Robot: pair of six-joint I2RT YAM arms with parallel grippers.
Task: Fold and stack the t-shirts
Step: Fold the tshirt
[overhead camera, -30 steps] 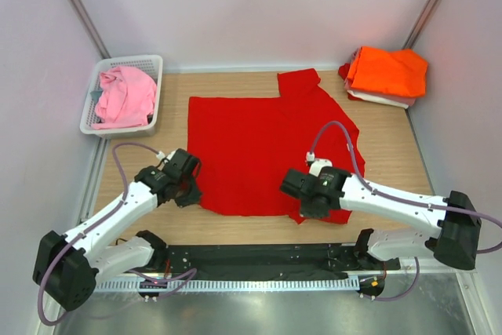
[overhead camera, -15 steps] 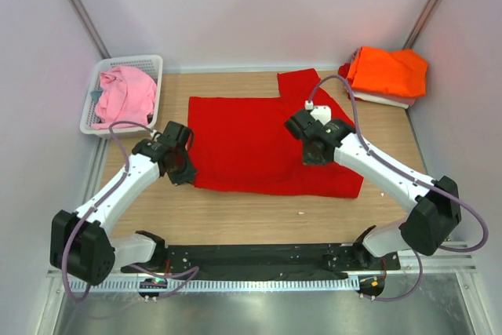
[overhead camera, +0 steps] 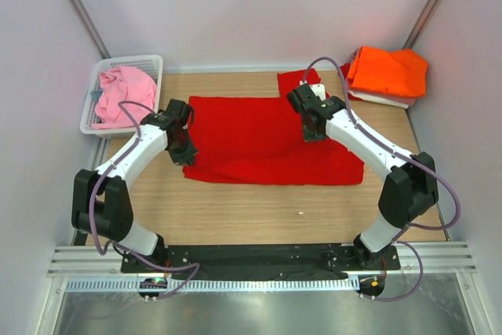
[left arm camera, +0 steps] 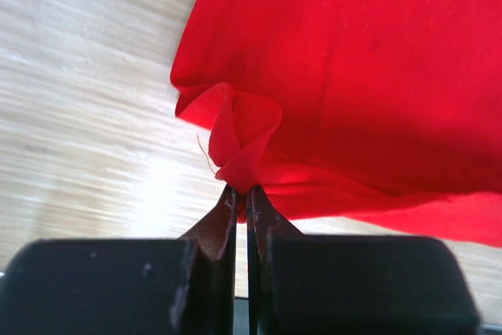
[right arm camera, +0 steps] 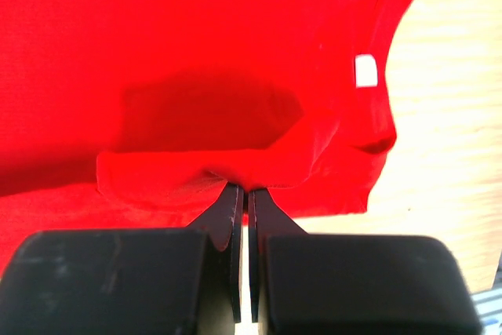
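The red t-shirt point(overhead camera: 259, 143) lies across the middle of the table, doubled over into a wide band. My left gripper point(overhead camera: 183, 145) is shut on a bunched corner of its left edge point(left arm camera: 235, 127). My right gripper point(overhead camera: 312, 126) is shut on a fold of the red cloth point(right arm camera: 235, 164) near the collar, where a small white label point(right arm camera: 365, 71) shows. One red sleeve point(overhead camera: 296, 80) sticks out toward the back. The orange t-shirt point(overhead camera: 388, 71) lies folded on a white one point(overhead camera: 384, 100) at the back right. The pink t-shirt point(overhead camera: 121, 96) is crumpled in the basket.
A white mesh basket point(overhead camera: 154, 64) stands at the back left, by the left wall. The folded stack sits in the back right corner, against the right wall. Bare wood point(overhead camera: 259, 213) runs between the red shirt and the arm bases.
Both grippers have carried the red shirt's near edge away from the bases toward the back, folding the shirt over itself. The spread shirt is now a shallower band.
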